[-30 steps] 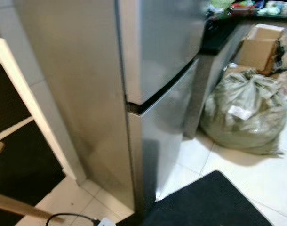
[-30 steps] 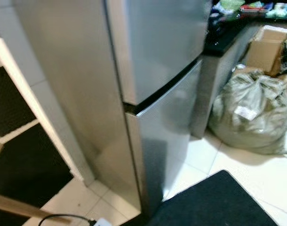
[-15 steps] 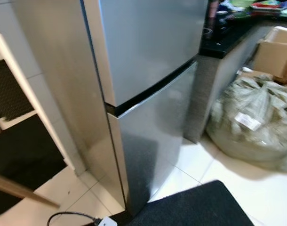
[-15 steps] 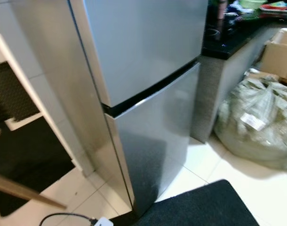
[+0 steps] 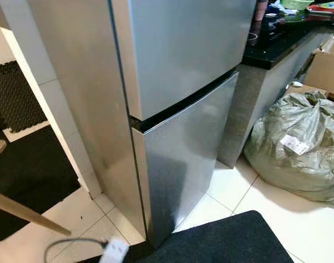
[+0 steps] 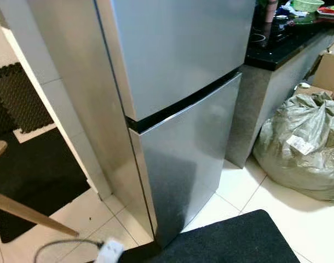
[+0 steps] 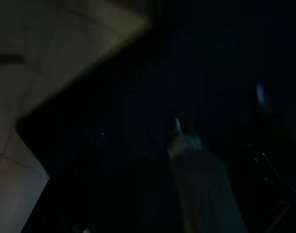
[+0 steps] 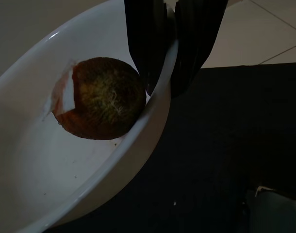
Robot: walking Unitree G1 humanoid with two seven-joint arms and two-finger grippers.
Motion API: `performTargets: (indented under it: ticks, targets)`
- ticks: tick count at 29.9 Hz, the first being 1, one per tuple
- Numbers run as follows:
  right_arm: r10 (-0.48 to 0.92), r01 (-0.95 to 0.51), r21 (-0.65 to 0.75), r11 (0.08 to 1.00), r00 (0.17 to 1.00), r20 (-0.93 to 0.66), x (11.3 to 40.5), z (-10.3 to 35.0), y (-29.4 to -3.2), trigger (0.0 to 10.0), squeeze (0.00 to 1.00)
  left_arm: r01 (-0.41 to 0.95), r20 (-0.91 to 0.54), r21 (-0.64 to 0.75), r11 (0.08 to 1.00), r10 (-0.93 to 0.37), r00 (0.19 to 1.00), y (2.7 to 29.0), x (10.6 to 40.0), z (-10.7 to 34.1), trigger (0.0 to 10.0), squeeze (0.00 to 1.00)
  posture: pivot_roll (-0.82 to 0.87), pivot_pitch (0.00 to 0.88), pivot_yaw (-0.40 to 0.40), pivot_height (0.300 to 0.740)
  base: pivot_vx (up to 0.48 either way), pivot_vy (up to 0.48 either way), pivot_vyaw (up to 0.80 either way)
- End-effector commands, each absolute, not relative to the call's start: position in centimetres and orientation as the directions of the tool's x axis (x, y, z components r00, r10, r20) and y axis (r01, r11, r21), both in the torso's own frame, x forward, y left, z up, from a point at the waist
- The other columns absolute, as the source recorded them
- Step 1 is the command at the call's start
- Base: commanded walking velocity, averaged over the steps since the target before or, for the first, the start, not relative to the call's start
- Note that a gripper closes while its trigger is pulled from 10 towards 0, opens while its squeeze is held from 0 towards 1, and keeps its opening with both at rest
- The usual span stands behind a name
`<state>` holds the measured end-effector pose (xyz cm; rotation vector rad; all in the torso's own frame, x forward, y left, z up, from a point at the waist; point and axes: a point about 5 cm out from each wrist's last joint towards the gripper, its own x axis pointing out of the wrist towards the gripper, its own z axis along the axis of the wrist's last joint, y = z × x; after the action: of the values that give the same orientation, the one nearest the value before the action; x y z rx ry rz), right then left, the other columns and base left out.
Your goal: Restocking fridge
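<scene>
A tall silver fridge (image 5: 178, 82) stands straight ahead with both doors closed, a dark seam (image 5: 183, 104) dividing the upper door from the lower one (image 6: 183, 164). In the right wrist view my right gripper (image 8: 168, 63) is shut on the rim of a white bowl (image 8: 51, 174). Inside the bowl lies a round brown food item with a greenish crust (image 8: 102, 99). The left wrist view is very dark: a pale floor tile (image 7: 46, 53) and a black mat edge can be made out.
A black floor mat (image 5: 227, 241) lies in front of the fridge. A full grey-green sack (image 5: 298, 148) sits on the tiles to the right, beside a black countertop (image 5: 276, 38) and a cardboard box (image 5: 328, 68). A white piece with cable (image 5: 113, 251) and a wooden leg (image 5: 24, 213) show at the left.
The camera has turned and pulled back slightly, so the fridge front now faces me more squarely and the picture is sharper. Nothing in the scene itself has moved.
</scene>
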<state>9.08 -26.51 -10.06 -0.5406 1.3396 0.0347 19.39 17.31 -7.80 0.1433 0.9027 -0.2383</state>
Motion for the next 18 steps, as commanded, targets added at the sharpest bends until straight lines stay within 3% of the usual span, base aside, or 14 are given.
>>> performTargets:
  ticks: [1, 5, 11, 16, 18]
  targets:
    - [-0.279, -0.334, -0.354, 0.874, 0.252, -0.926, 9.1, -10.1, -26.4, 10.0, 0.0, 0.21, -0.726, 0.013, 0.978, -0.135, 0.674, 18.4, 21.0, -6.6, 10.0, 0.0, -0.15, 0.023, 0.03, 0.74, 0.0, 0.0, 0.0]
    - [-0.277, -0.334, -0.351, 0.875, 0.249, -0.928, 9.1, -10.1, -26.4, 10.0, 0.0, 0.174, -0.585, 0.002, 0.985, -0.14, 0.799, 19.8, 24.3, -3.9, 10.0, 0.0, -0.15, 0.025, 0.029, 0.74, 0.0, 0.0, 0.0]
    - [-0.274, -0.334, -0.348, 0.876, 0.249, -0.929, 9.1, -10.1, -26.3, 10.0, 0.0, 0.186, -0.383, -0.042, 0.982, -0.187, 0.905, 21.1, 27.7, 0.0, 10.0, 0.0, -0.14, 0.029, 0.027, 0.74, 0.0, 0.0, 0.0]
    - [-0.273, -0.333, -0.346, 0.877, 0.248, -0.93, 9.1, -10.1, -26.3, 10.0, 0.0, 0.237, -0.252, -0.074, 0.969, -0.248, 0.935, 21.3, 29.5, 2.4, 10.0, 0.0, -0.14, 0.029, 0.027, 0.74, 0.0, 0.0, 0.0]
    - [-0.273, -0.334, -0.344, 0.878, 0.244, -0.931, 9.1, -10.1, -26.2, 10.0, 0.0, 0.367, -0.074, -0.084, 0.926, -0.373, 0.925, 20.8, 31.9, 6.2, 10.0, 0.0, -0.14, 0.029, 0.027, 0.74, 0.0, 0.0, 0.0]
